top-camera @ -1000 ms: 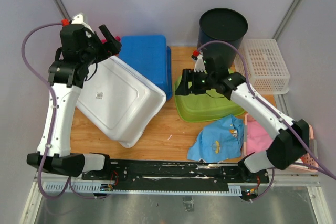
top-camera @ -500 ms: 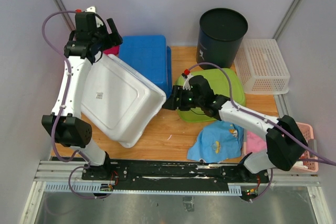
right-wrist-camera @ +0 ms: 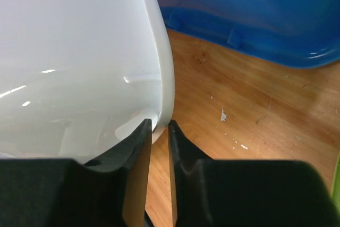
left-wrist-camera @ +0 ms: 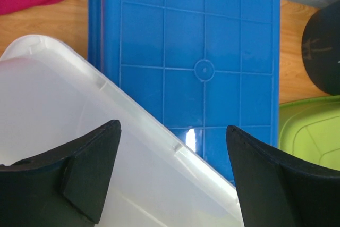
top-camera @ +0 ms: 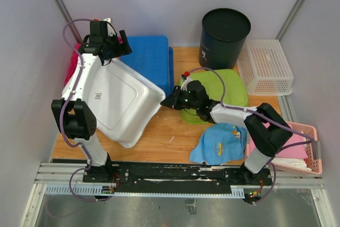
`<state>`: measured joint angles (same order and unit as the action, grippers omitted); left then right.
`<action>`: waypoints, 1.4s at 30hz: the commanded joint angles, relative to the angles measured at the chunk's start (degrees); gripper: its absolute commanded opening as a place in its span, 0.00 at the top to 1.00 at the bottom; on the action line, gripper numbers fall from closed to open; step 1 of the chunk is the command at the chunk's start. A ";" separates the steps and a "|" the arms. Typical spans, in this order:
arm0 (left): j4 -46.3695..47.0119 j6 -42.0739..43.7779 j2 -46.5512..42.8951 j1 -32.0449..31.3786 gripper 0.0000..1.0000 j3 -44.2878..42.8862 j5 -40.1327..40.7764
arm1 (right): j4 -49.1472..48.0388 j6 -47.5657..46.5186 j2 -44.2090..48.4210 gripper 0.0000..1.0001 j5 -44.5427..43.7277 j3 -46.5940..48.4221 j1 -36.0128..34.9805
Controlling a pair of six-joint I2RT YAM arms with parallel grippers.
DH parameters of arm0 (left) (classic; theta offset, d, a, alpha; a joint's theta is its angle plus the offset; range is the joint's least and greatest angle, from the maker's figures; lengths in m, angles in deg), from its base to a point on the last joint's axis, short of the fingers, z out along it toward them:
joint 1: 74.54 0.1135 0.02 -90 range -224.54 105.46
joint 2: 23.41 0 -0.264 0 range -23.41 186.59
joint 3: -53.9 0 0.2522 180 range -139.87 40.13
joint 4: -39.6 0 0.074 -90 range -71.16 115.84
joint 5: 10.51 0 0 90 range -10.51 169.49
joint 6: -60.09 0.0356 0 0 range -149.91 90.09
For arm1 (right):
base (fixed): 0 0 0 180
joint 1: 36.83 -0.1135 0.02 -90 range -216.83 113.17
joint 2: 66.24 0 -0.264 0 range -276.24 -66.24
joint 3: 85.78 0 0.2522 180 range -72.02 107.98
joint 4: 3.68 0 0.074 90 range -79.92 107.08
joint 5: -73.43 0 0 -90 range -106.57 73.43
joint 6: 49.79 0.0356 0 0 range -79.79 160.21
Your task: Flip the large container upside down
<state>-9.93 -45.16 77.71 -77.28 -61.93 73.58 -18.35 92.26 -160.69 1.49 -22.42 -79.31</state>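
Large container [top-camera: 119, 99] lies on the 9 o'clock side of the worktop [top-camera: 164, 131], base uppermost and tilted. Its 1 o'clock edge overlaps the blue lid [top-camera: 149, 59]. Right gripper [right-wrist-camera: 159, 131] is at the container's 3 o'clock corner, jaws closed to a thin gap on the white rim. Left gripper [left-wrist-camera: 172, 131] hangs over the container's 12 o'clock edge, jaws spread wide and holding nothing. Green lid [top-camera: 223, 91] lies behind the right arm.
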 commanded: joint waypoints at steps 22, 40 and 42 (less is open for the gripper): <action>-7.75 -3.32 -27.26 0.28 0.16 27.95 1.69 | 20.34 -2.31 -4.51 0.99 11.37 13.10 6.95; -11.72 -4.04 -34.55 0.26 0.12 27.21 6.81 | 33.14 -15.43 -0.65 0.59 0.38 18.04 7.32; -11.65 -4.20 -33.77 0.28 0.10 25.36 7.49 | 33.77 -16.45 -0.52 0.58 -0.91 19.09 7.32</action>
<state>-21.56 -48.55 43.92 -77.28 -32.29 78.43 12.27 80.77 -163.93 5.30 -6.83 -73.06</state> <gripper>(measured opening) 0.886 0.408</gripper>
